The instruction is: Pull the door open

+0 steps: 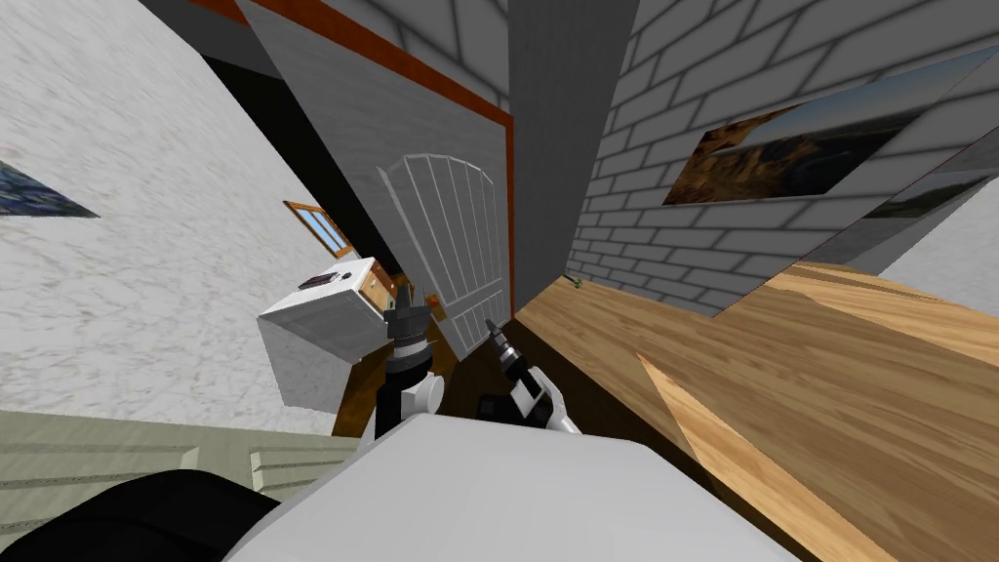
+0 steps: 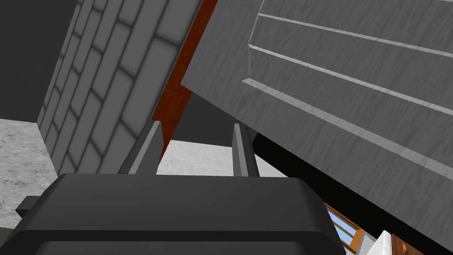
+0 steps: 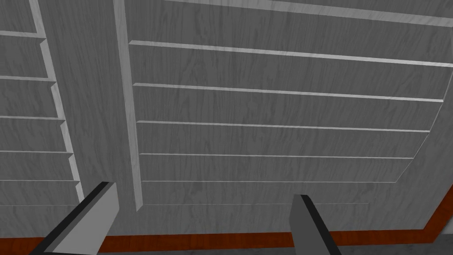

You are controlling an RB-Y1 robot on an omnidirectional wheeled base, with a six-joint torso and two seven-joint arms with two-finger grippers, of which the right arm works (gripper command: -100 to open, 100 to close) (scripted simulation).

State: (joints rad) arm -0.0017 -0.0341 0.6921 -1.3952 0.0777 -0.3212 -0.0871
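Note:
A grey panelled door (image 1: 444, 244) with an arched top hangs in a red-brown frame (image 1: 509, 195) and stands ajar. In the left wrist view the door's (image 2: 336, 88) edge is swung off the frame (image 2: 177, 93), with a gap between them. My left gripper (image 1: 405, 310) (image 2: 194, 144) is open at that free edge, and nothing is between its fingers. My right gripper (image 1: 491, 329) (image 3: 199, 208) is open too and faces the door's (image 3: 274, 133) slatted face from close by, above the frame's strip (image 3: 199, 242).
A white chest of drawers stands just left of my left arm, with a wood-framed window (image 1: 320, 226) behind it. A grey brick wall (image 1: 663, 195) with a painting (image 1: 780, 146) runs along the right. Wooden floor (image 1: 780, 390) lies to the right.

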